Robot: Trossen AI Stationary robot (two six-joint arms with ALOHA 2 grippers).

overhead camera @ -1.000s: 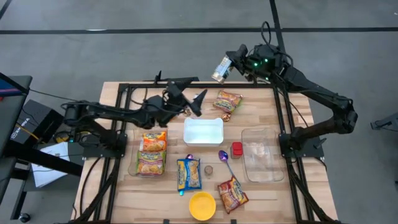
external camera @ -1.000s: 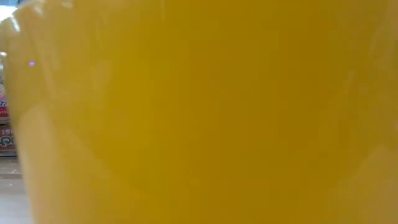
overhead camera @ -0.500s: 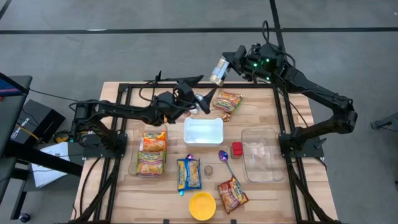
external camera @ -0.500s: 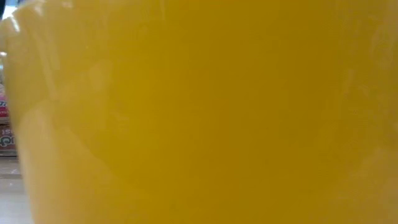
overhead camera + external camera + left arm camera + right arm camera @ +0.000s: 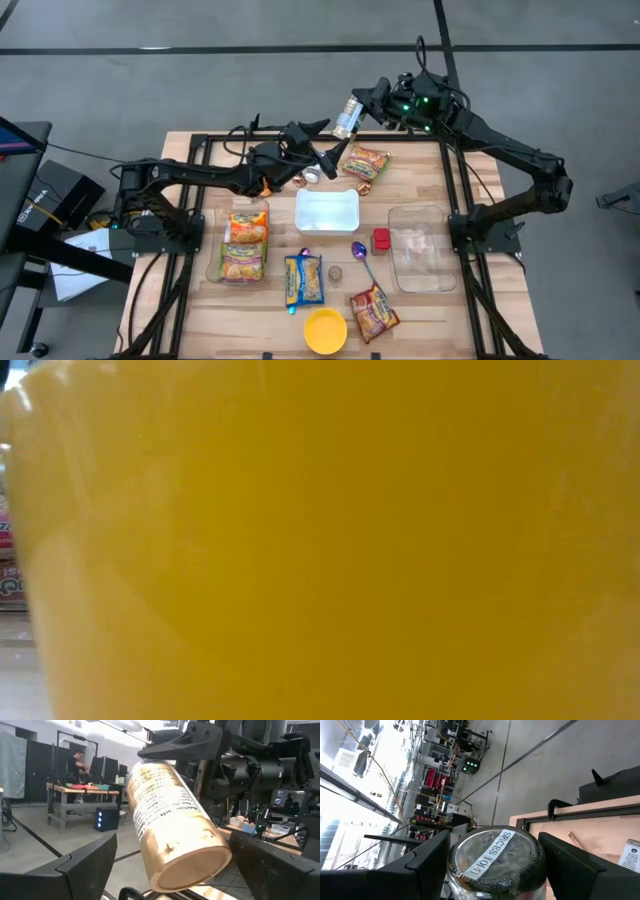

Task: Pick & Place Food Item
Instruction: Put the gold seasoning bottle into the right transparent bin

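Spice jar [image 5: 347,116], clamped in the right pincer [image 5: 358,108], has swung nearer the left pincer [image 5: 322,145], whose fingers stand apart over the counter [image 5: 190,150].

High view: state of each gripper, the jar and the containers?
Right gripper: shut on the spice jar, above the table's far edge.
Spice jar: held, tilted, lid on.
Left gripper: fingers open, close to the jar, holding nothing.
White tray: upright, looks empty.
Clear container: upright, no lid, contents unclear.
Yellow bowl: upright, empty.
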